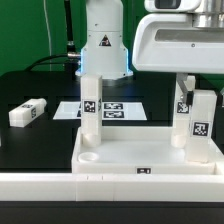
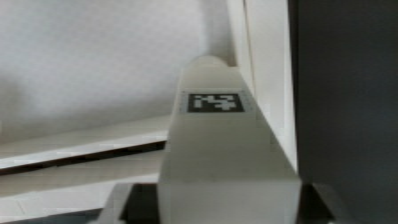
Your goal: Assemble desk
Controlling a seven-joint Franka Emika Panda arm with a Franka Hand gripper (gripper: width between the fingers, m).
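Leg-fitting step: gripper [image 1: 201, 92] closing around an upright leg [image 2: 217, 150] standing in the desk panel [image 1: 140, 155] corner socket on the counter [image 1: 40, 150], firm hold unconfirmed; next likely twist it home.

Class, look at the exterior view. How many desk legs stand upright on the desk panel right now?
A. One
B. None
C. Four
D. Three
D. Three tagged legs stand upright on the desk panel: one leg toward the exterior view's left and two legs toward its right, while a fourth leg lies loose on the black table.
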